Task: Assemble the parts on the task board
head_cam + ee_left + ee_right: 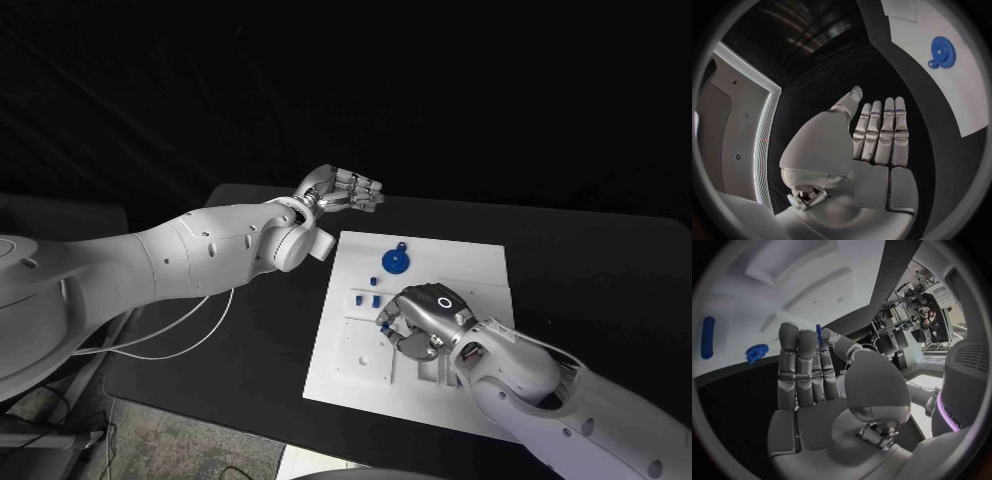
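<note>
2 hands we saw: right hand [418, 322] pinched a thin blue pin [819, 333] over the task board [476, 262]; left hand [343, 189], fingers straight, held nothing.

Dim surroundings, the white task board [476, 262] brightly lit (wrist views bend edges strongly).

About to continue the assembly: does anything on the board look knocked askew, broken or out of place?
Nothing stands out. The white board lies flat, the blue gear sits on it, and the right hand pinches a thin blue pin over it.
</note>
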You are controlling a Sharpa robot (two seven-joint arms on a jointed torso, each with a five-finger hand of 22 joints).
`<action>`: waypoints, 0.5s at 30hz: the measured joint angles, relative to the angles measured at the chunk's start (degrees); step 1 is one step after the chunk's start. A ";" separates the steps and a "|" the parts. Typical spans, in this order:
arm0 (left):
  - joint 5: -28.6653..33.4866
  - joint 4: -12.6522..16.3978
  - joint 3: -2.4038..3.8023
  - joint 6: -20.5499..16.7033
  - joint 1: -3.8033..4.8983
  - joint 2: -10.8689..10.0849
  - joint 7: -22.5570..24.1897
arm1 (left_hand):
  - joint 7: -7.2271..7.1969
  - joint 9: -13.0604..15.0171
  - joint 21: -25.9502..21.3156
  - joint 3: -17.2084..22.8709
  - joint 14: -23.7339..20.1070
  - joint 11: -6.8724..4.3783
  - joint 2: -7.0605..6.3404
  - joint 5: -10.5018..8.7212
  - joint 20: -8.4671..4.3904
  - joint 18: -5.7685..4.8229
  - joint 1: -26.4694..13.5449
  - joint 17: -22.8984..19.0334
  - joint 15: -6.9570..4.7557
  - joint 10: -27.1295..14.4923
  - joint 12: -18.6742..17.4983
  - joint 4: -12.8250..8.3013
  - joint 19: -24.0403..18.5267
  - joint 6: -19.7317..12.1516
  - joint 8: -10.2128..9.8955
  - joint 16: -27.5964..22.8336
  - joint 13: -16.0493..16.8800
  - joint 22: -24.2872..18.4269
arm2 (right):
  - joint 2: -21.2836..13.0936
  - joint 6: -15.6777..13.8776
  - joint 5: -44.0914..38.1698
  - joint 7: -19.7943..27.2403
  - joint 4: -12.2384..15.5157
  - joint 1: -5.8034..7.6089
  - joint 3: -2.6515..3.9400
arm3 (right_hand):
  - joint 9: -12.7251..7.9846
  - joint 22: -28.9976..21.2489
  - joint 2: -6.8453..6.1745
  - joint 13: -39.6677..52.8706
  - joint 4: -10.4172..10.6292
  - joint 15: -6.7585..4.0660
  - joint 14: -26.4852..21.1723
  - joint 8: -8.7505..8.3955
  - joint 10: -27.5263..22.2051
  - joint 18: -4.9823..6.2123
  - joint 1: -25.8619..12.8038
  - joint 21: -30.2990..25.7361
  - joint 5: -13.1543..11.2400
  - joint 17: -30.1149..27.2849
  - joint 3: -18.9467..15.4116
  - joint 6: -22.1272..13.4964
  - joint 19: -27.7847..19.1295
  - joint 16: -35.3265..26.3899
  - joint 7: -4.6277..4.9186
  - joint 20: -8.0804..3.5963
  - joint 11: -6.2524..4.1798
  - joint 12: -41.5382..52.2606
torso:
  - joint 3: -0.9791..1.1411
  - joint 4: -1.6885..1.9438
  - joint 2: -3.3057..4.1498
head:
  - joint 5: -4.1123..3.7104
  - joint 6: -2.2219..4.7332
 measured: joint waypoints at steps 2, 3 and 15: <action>0.03 -0.01 0.00 -0.03 0.00 0.06 0.00 | 0.00 0.00 0.00 0.00 0.00 0.00 0.00 0.00 0.00 0.00 0.00 0.00 0.00 0.00 0.00 0.00 0.00 0.00 0.00 0.00 0.00 0.00 | 0.28 0.04 -0.23 0.06 -0.57 -0.18 -0.30 | 0.00 0.08 0.12 -0.01 0.00 -0.06 -0.06 -0.05 0.00 0.00 -0.12 0.00 0.01 0.00 0.00 -0.02 0.09 0.00 0.02 -0.08 0.00 0.04 | 0.00 -0.01 0.02 | 0.41 -0.26; 0.05 -0.01 0.00 -0.04 0.00 0.07 0.00 | 0.00 0.00 0.00 0.00 0.00 0.00 0.00 0.00 0.00 0.00 0.00 0.00 0.00 0.00 0.00 0.00 0.00 0.00 0.00 0.00 0.00 0.00 | 0.39 0.06 -0.32 0.08 -0.81 -0.26 -0.42 | 0.00 0.11 0.13 -0.02 -0.01 -0.14 -0.14 0.08 -0.01 0.00 -0.13 0.00 0.01 0.00 0.00 -0.02 0.09 0.00 0.02 -0.08 0.00 0.07 | 0.00 -0.02 0.03 | 0.64 -0.49; 0.18 0.07 0.00 -0.09 0.01 0.06 0.00 | 0.00 0.00 0.00 -0.16 0.00 0.00 0.24 0.00 0.00 0.00 0.24 0.00 0.00 0.00 0.00 0.15 0.00 0.00 0.00 0.00 0.00 -0.38 | 1.06 0.06 -1.14 0.40 -2.34 -0.63 -1.29 | 0.02 0.39 0.12 -0.03 -0.02 -0.21 -0.22 0.18 -0.04 0.00 -0.13 -0.30 0.29 -0.06 -0.02 -0.05 -0.04 0.00 0.04 -0.20 0.00 0.07 | 0.04 -0.03 0.03 | 1.71 -1.46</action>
